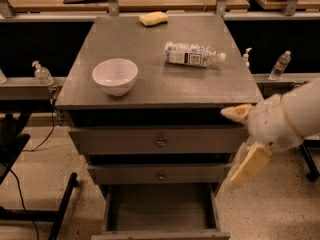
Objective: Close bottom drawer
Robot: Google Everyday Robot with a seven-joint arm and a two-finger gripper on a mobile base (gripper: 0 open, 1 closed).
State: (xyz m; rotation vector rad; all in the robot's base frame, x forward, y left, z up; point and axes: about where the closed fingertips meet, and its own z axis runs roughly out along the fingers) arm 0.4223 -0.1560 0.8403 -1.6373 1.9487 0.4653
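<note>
bottom drawer [160, 210] pulled out, gripper [231, 146] up-right, fingers [249, 165] spread

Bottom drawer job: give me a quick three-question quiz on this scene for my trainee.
1. True or false: the bottom drawer is fully shut.
2. What lies on its side on top of the cabinet?
3. Where is the tool? A: at the cabinet's front right, open; B: inside the bottom drawer; C: at the cabinet's left side, shut.

Key: 1 false, it stands pulled out. 2 the plastic bottle. 3 A.
</note>
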